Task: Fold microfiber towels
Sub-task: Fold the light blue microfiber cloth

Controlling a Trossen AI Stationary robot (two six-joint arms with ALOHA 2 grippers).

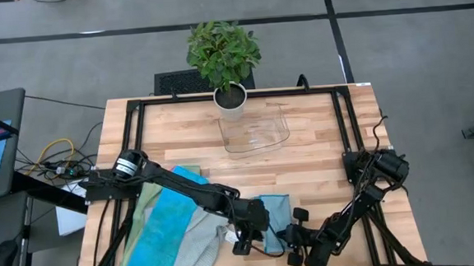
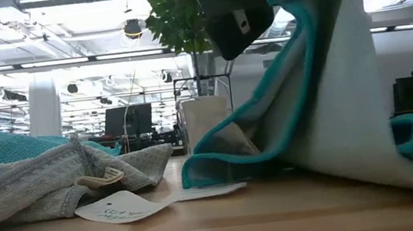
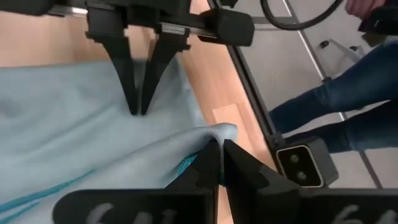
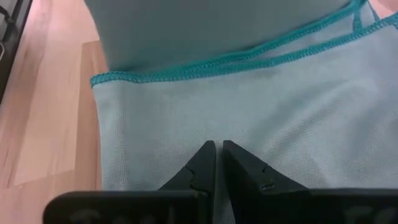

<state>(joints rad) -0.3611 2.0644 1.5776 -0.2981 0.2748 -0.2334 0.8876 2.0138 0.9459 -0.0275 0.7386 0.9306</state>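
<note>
Wooden table [image 1: 320, 144] first: your teal-edged towel [image 1: 276, 206] sits at its near edge, mid-fold. Left gripper [image 1: 245, 241] pinches its edge and right gripper [image 1: 301, 257] rests on its flat face. Next, carry that edge across evenly.

A pale wooden surface [image 1: 320, 144] with a black frame along its edges. At the middle of its far edge stands a leafy green plant [image 1: 223, 51] in a white pot [image 1: 231, 100]. Just beside the pot lies a clear plastic tray [image 1: 258, 133]. A white paper tag [image 2: 119, 209] lies near the front edge.
</note>
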